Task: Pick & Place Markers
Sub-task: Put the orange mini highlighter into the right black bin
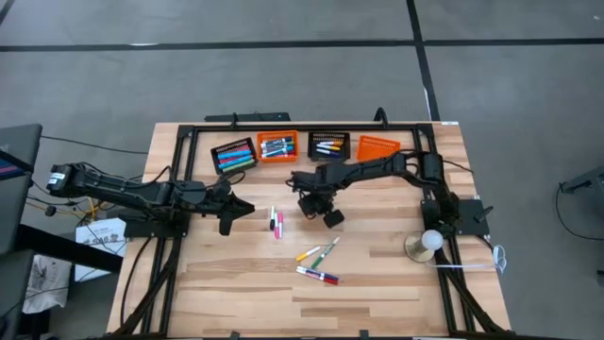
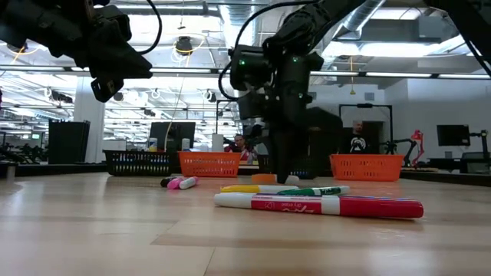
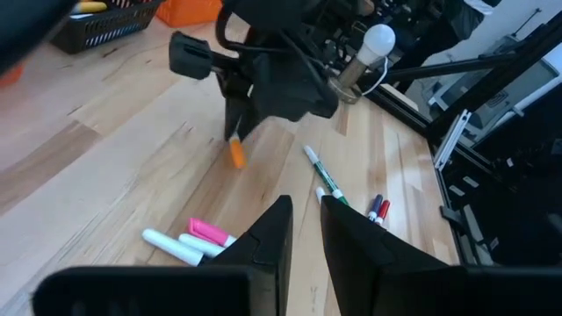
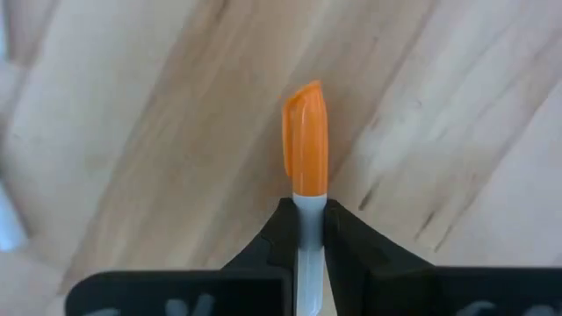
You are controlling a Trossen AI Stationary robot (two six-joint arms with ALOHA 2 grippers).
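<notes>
Right wrist view shows my right gripper (image 4: 303, 219) closed on 1 short white-barrelled marker with an orange cap (image 4: 305, 140). The barrel sits between my 2 dark fingers and the cap projects sideways from the fingertips, so the marker's long axis runs across the fingers. In the left wrist view the same marker (image 3: 236, 154) is held about level, with the cap just above or touching the pale wooden slatted table (image 1: 377, 283); I cannot tell which.

In the high view my right gripper (image 1: 319, 210) is at mid-table. The row of small rectangular mesh baskets lies toward the far edge, with the orange mesh basket (image 1: 277, 147) and the black mesh basket (image 1: 328, 144) nearest. I judge that the coming move is a lift and a carry toward that row.

My left gripper (image 3: 300, 230) waits on the left side of the table, near a pink-capped marker (image 3: 207, 233). Its fingers stand close together with a narrow gap and hold nothing.
</notes>
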